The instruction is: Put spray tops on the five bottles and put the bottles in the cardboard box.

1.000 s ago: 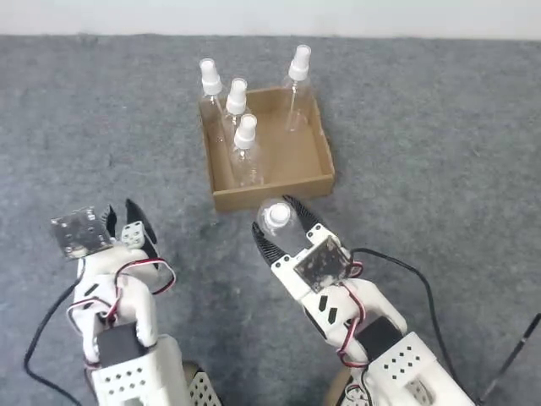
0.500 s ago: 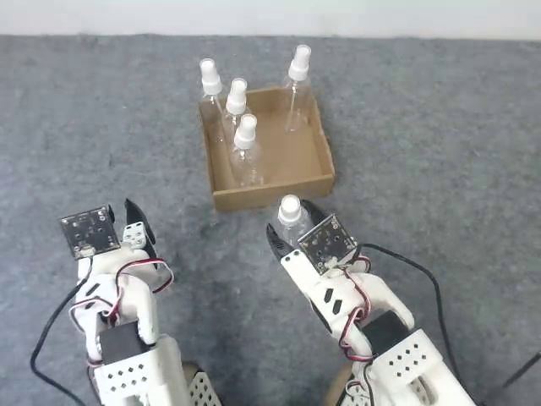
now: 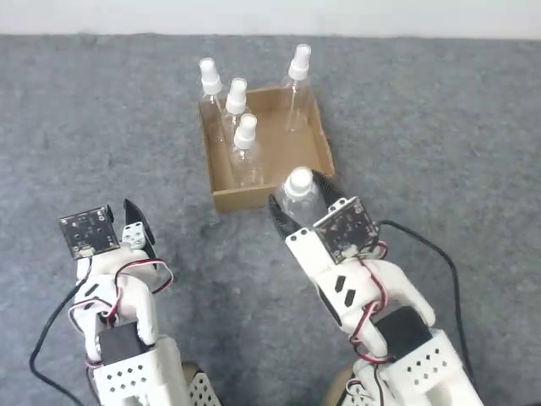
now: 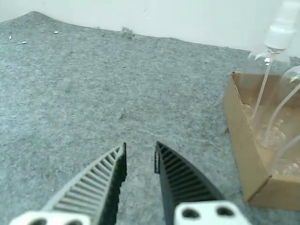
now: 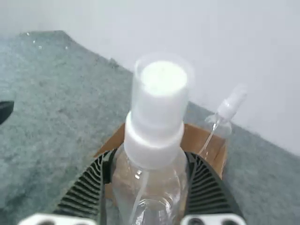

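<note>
The cardboard box [image 3: 321, 144] sits at the table's far middle. Several clear bottles with white spray tops stand in it: two by the far left corner [image 3: 210, 78] [image 3: 236, 96], one at the left front [image 3: 245, 140], one at the far right [image 3: 298, 68]. My right gripper [image 3: 300, 213] is shut on another spray-topped bottle [image 3: 299, 189], held upright just above the box's near wall. In the right wrist view this bottle [image 5: 159, 112] stands between the fingers of the right gripper [image 5: 146, 187]. My left gripper [image 4: 139, 157] hovers over carpet left of the box, slightly open and empty.
Grey carpet [image 3: 439, 127] covers the table, and a white wall runs along its far edge. In the left wrist view the box [image 4: 243, 140] with its bottles [image 4: 274, 51] lies off to one side. Cables trail from both wrists.
My right gripper has lifted the bottle, brought it upright and carried it toward the box's near wall. The left arm only shifted slightly at the start.
</note>
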